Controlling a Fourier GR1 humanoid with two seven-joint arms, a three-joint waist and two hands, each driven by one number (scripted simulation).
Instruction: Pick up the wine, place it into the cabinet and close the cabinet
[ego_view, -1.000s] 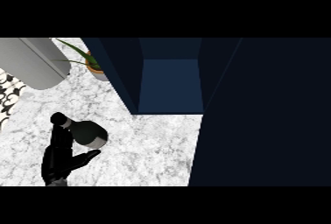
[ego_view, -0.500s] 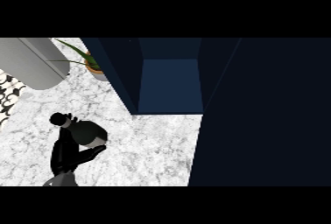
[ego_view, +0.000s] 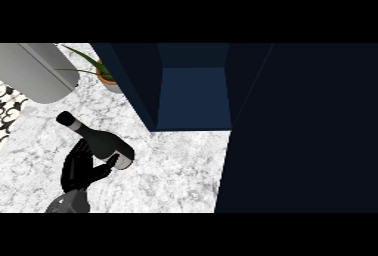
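Gripping the wine (ego_view: 100, 140), left hand (ego_view: 83, 169) curls round its body for lifting. Open cabinet (ego_view: 193, 97) stands right of the bottle. Right hand unseen.

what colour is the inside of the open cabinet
Dark blue: the cabinet interior shows a lighter blue inner panel between darker navy walls, seen in the head view.

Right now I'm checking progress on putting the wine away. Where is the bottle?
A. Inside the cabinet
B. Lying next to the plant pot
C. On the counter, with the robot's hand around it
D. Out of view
C: the bottle leans on the marble counter with the left hand curled round its lower part, left of the open cabinet.
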